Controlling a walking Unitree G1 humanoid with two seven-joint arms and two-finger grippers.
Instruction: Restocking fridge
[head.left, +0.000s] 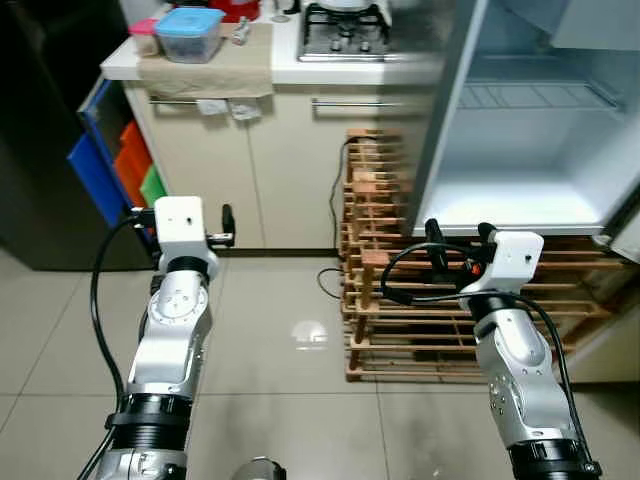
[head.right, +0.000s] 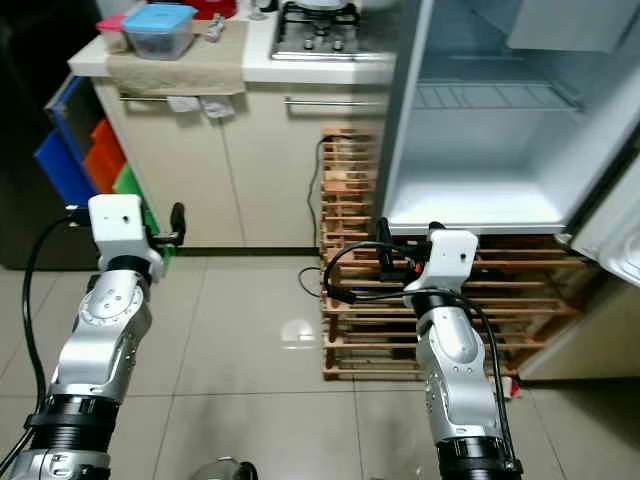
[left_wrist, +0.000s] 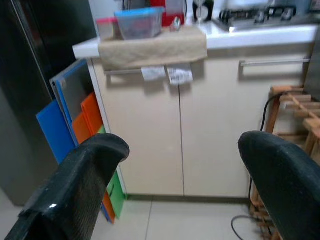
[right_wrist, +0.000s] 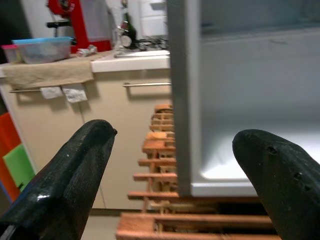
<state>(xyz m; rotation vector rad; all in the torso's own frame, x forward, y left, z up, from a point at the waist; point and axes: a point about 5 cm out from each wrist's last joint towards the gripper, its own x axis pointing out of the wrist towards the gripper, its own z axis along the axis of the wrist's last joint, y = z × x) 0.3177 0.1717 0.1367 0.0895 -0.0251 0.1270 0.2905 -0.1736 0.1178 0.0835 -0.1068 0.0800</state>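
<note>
Right eye view: fridge (head.right: 500, 150) beyond right claw (head.right: 408, 243)

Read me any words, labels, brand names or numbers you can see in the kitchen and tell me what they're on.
None can be read.
The two paper tags hanging from the cabinet handle: too blurred to tell whether they carry print.
The blue-lidded container on the counter and the red appliance: no legible label.

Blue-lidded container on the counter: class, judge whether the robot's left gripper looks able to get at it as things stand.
Probably not yet. The blue-lidded container sits on the counter well beyond the open left gripper, which hangs lower, in front of the cabinet doors. Nothing blocks the way; the robot would likely need to step closer and raise the arm.
</note>
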